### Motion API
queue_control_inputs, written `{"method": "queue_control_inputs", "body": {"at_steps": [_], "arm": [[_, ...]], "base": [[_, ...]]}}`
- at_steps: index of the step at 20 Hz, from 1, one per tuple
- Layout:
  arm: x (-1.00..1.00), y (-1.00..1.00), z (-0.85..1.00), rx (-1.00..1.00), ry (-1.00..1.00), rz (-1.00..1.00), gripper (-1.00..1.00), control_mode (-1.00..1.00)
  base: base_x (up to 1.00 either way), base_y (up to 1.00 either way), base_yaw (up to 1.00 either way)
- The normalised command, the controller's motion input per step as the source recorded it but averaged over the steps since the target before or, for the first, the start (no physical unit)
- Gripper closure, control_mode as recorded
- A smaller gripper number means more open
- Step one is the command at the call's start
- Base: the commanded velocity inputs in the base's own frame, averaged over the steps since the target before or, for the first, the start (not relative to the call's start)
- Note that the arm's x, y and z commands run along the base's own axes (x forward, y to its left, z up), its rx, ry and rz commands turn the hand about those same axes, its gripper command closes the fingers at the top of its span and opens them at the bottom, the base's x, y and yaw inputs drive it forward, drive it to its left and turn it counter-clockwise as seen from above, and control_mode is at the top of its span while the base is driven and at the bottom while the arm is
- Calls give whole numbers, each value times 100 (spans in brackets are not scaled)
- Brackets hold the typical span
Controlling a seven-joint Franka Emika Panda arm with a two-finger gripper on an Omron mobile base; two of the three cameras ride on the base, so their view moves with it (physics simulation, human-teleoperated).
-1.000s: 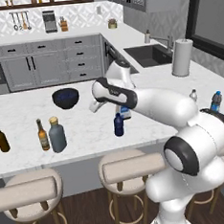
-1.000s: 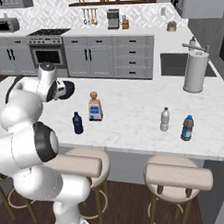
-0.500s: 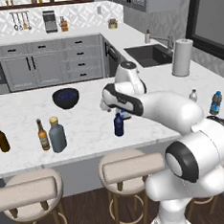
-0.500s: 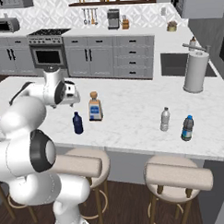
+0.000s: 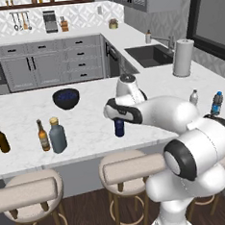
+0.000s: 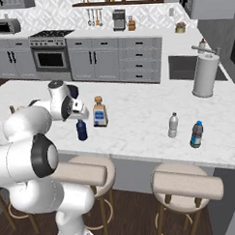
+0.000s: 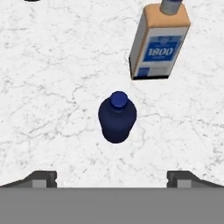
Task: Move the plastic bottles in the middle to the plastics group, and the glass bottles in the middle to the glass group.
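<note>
My claw (image 7: 112, 177) hangs spread wide, grasping nothing, straight above the small navy-blue plastic bottle (image 7: 117, 117); in the hand view that bottle stands upright on the white marble table (image 7: 52, 87) between my two finger tips (image 7: 43, 178), clear of both. At about 1 o'clock from it in the same view stands the squarish pale glass bottle with the blue label (image 7: 159, 43), near but apart. From the right base view, the navy bottle (image 6: 81, 129) sits just left of the labelled glass bottle (image 6: 100, 112), and the two water bottles (image 6: 173, 125) stand well off at 3 o'clock. In the left base view, the squat grey-blue bottle (image 5: 57, 135) sits just beside a brown beer bottle (image 5: 42, 136), far to 9 o'clock.
</note>
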Motion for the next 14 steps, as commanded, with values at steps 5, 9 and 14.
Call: {"method": "queue_control_inputs", "body": {"at_steps": [5, 9, 14], "arm": [[28, -14, -29, 5, 1, 0, -100, -100], [23, -6, -26, 7, 0, 0, -100, -100], [22, 0, -20, 3, 0, 0, -100, -100]], "base": [[0, 0, 0], [0, 0, 0], [0, 0, 0]]}}
